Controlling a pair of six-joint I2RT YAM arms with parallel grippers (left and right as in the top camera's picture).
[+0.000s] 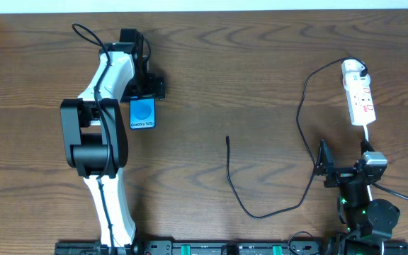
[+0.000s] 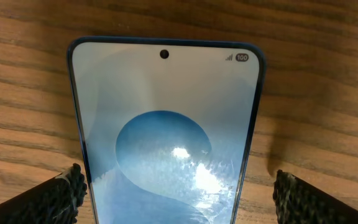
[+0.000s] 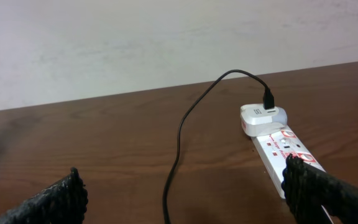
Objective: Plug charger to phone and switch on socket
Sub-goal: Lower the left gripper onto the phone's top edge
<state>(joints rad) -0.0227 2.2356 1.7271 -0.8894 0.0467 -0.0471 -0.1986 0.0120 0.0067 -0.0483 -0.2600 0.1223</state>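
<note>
The phone (image 1: 142,113) lies flat on the table at the left, blue screen up with a white text strip. My left gripper (image 1: 142,91) hovers over its far end, open; in the left wrist view the fingers straddle the phone (image 2: 166,137) with gaps on both sides. The charger cable (image 1: 302,120) runs from the white plug on the socket (image 1: 360,95) at the right, loops down and ends in a free plug tip (image 1: 227,139) mid-table. My right gripper (image 1: 342,170) is open and empty below the socket; its wrist view shows the socket (image 3: 281,146) and cable (image 3: 179,137) ahead.
The table's far edge meets a white wall (image 3: 166,43). The arm bases sit along the front edge (image 1: 225,248). The left arm (image 1: 98,134) stretches over the left part of the table.
</note>
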